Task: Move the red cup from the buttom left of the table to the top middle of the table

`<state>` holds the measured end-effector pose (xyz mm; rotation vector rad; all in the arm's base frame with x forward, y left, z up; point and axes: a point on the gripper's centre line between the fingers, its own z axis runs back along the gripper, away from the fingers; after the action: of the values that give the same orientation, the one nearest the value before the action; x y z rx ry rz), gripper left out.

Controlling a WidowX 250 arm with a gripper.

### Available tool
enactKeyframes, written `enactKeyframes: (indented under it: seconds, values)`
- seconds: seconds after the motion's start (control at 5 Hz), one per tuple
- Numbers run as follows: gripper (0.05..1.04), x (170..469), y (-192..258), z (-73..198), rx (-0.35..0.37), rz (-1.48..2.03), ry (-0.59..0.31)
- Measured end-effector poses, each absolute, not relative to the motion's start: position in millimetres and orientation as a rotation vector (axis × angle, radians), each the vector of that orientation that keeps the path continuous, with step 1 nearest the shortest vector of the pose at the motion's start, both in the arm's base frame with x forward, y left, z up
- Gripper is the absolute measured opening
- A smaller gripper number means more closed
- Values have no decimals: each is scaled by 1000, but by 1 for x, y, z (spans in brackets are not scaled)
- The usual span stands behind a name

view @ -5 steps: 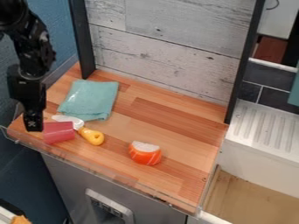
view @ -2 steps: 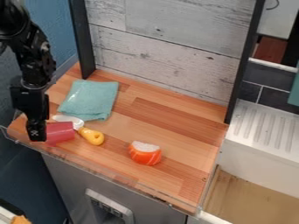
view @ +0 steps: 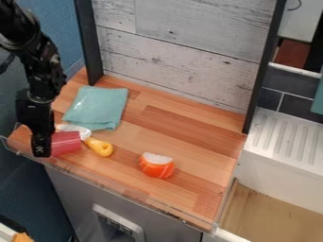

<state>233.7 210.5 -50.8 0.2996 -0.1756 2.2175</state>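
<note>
My black gripper (view: 41, 147) hangs low at the left front corner of the wooden table (view: 189, 142), overlapping the left end of the red cup. The red cup (view: 66, 143) lies on its side, its left part hidden behind the gripper. Whether the gripper holds the cup cannot be made out.
Touching or close to the cup's right side is a toy knife with a yellow handle (view: 99, 147). A folded teal cloth (view: 97, 108) lies behind it. An orange-and-white toy piece (view: 157, 165) sits front centre. A clear rim (view: 114, 188) edges the front.
The gripper has come down and slightly right, from above the cup's left end to beside it at table level. The cup looks nearly unmoved.
</note>
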Motion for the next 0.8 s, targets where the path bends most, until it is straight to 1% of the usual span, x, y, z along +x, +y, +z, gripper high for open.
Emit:
enactKeyframes:
  seconds: [0.4,0.6,0.8]
  values:
    - [745,234,214,-50,306,2223,-202]
    - [744,230,214,-46,307,2236,-234]
    - [744,239,216,-19,228,2252,-317]
